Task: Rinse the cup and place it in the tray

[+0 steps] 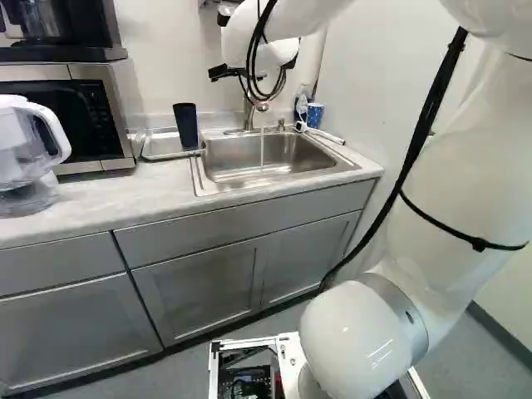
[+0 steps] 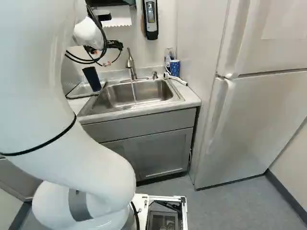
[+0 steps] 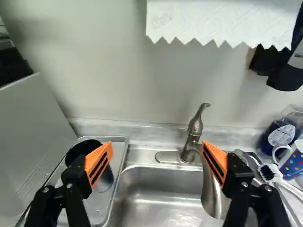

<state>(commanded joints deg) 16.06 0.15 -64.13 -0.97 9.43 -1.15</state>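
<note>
Your claw (image 3: pixel 157 145) stands wide, empty; the cup (image 1: pixel 185 125) sits in the tray (image 3: pixel 97 208), probably rinsed, leaving you perhaps running water (image 1: pixel 262 150) to stop.

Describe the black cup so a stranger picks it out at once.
Find the sink set in the counter. Beside it, toward the microwave, lies a metal tray. The cup stands there, tall and plain black, unlike the dotted blue mug across the sink.
</note>
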